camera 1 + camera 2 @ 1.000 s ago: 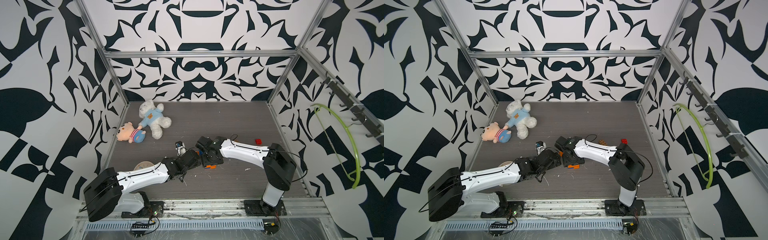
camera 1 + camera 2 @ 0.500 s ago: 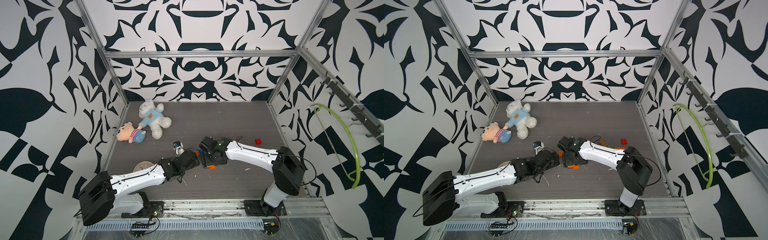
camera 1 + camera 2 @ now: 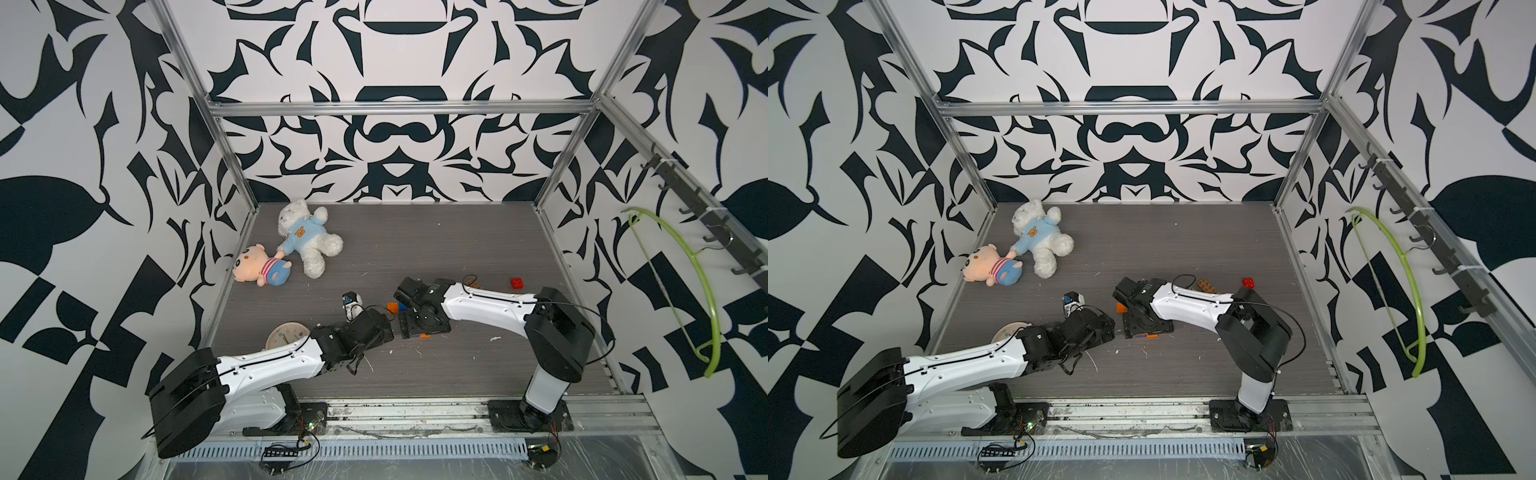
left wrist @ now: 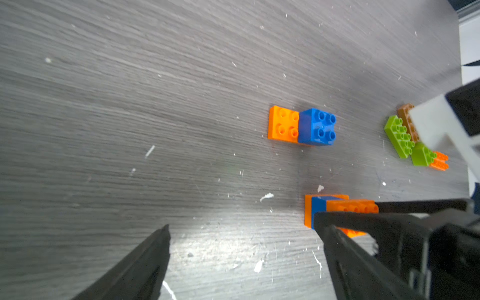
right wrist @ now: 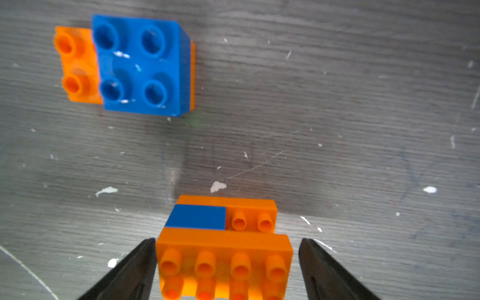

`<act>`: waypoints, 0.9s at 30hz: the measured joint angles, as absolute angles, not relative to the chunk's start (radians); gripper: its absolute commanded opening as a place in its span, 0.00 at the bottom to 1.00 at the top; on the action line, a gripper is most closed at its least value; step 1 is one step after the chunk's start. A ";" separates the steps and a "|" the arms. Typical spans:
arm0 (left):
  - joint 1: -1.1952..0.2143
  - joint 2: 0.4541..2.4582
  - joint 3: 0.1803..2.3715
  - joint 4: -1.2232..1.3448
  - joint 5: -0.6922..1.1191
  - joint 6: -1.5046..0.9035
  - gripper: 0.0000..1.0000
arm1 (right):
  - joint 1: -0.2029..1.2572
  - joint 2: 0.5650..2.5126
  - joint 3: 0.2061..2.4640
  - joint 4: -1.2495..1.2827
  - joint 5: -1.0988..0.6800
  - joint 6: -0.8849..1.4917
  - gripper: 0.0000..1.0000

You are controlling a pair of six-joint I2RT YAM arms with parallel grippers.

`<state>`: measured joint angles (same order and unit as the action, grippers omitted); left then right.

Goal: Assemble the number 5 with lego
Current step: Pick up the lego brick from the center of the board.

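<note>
A lego stack, an orange brick on a blue square on another orange brick [image 5: 223,244], lies on the floor between the fingers of my right gripper [image 5: 226,242]. The jaws stand open around it, with a clear gap on one side. Beyond it lies a blue square on an orange brick [image 5: 141,65], also seen in a top view [image 3: 397,307]. My left gripper [image 4: 242,226] is open over bare floor beside the stack [image 4: 337,207]. Lime green, brown and orange bricks [image 4: 400,137] lie farther off, partly behind the right arm.
A red brick [image 3: 517,283] and a brown one [image 3: 1205,285] lie behind the right arm. A small toy [image 3: 351,301] stands near the left gripper, a round cream clock [image 3: 286,334] under the left arm. Two plush dolls [image 3: 305,239] lie at the back left.
My right gripper has opened and let go of the orange and blue stack, which now rests on the floor. My left gripper has shifted slightly toward the front of the table.
</note>
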<state>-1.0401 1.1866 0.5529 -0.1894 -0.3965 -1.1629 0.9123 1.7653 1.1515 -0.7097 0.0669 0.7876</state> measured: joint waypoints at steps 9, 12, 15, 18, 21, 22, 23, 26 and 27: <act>-1.040 1.209 0.546 -0.104 -0.343 -1.181 0.99 | 0.912 1.802 1.151 -0.690 0.068 0.811 0.86; -1.038 1.209 0.543 -0.093 -0.343 -1.190 0.99 | 0.912 1.816 1.151 -0.687 0.068 0.817 0.83; -1.037 1.209 0.543 -0.089 -0.344 -1.198 0.99 | 0.912 1.826 1.151 -0.687 0.068 0.823 0.80; -1.036 1.209 0.543 -0.085 -0.342 -1.202 0.99 | 0.912 1.832 1.150 -0.685 0.067 0.832 0.79; -1.024 1.212 0.530 -0.050 -0.318 -1.207 0.99 | 0.912 1.830 1.145 -0.678 0.067 0.838 0.78; -1.018 1.215 0.519 -0.030 -0.306 -1.211 0.99 | 0.912 1.829 1.143 -0.676 0.066 0.840 0.78; -1.013 1.217 0.509 -0.016 -0.298 -1.215 0.99 | 0.912 1.829 1.142 -0.675 0.066 0.841 0.78; -1.002 1.227 0.480 0.008 -0.279 -1.231 0.99 | 0.912 1.829 1.142 -0.674 0.065 0.842 0.77; -1.001 1.231 0.478 0.009 -0.274 -1.233 0.99 | 0.912 1.829 1.142 -0.673 0.064 0.843 0.77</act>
<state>-1.0008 1.2308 0.4778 0.0090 -0.2737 -1.2327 0.9123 1.8290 1.1419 -0.6735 0.0643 0.8433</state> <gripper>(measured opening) 0.992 0.771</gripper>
